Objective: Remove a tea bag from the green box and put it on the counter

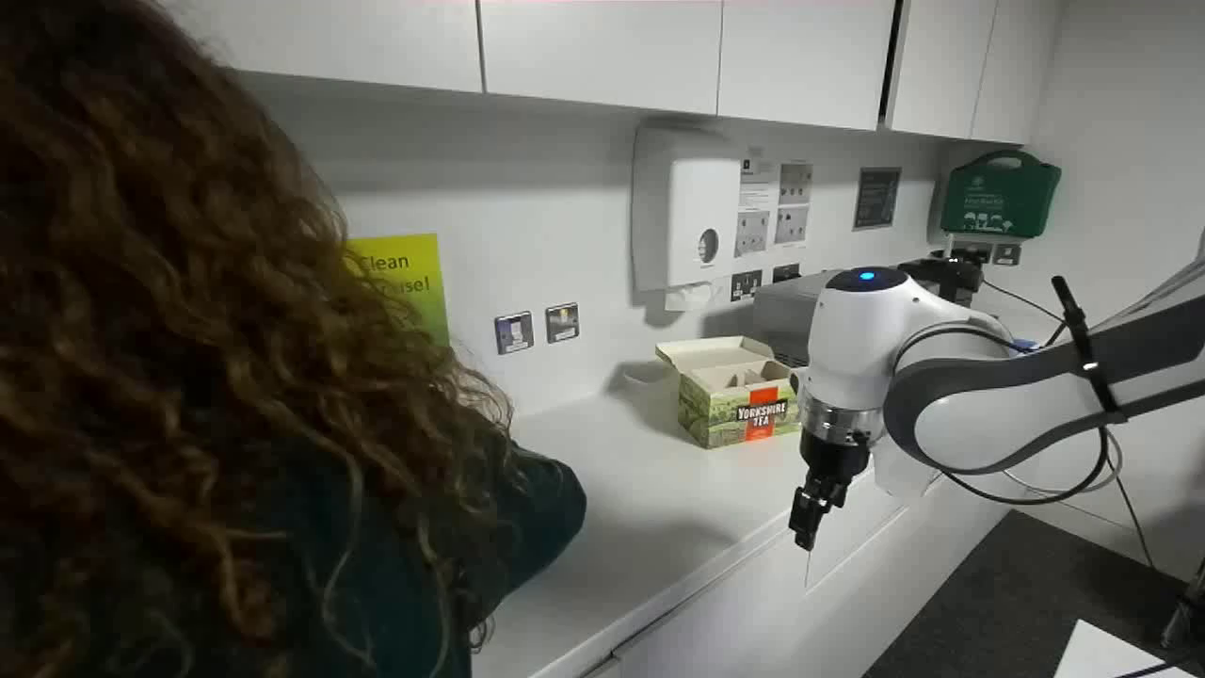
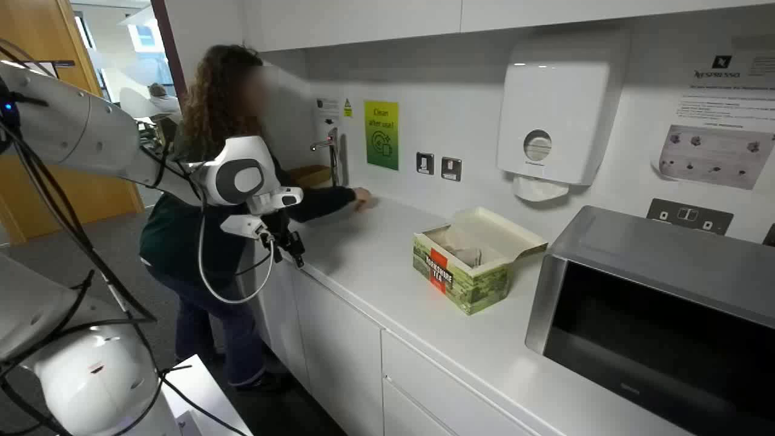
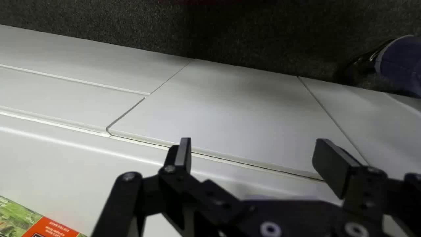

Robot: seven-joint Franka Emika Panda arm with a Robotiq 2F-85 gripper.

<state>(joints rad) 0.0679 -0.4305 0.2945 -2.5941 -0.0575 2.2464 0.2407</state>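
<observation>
The green box (image 1: 734,414) stands upright on the white counter (image 1: 631,499) with its pale flap raised; it also shows in an exterior view (image 2: 484,287). Its inside has cardboard dividers. Pale items that look like tea bags (image 2: 467,254) lie in it, but single bags are hard to make out. In the wrist view only a corner of the box (image 3: 19,219) shows at bottom left. My gripper (image 3: 253,146) is open with nothing between its fingers. It hangs over the counter's front edge, apart from the box, and shows in both exterior views (image 1: 805,527) (image 2: 296,254).
A microwave (image 2: 642,321) stands beside the box. A paper towel dispenser (image 2: 560,115) hangs on the wall behind. A person (image 2: 221,200) stands by the counter's far end with an arm reaching over it. Wall cabinets (image 1: 602,52) hang above. Cables hang from the arm.
</observation>
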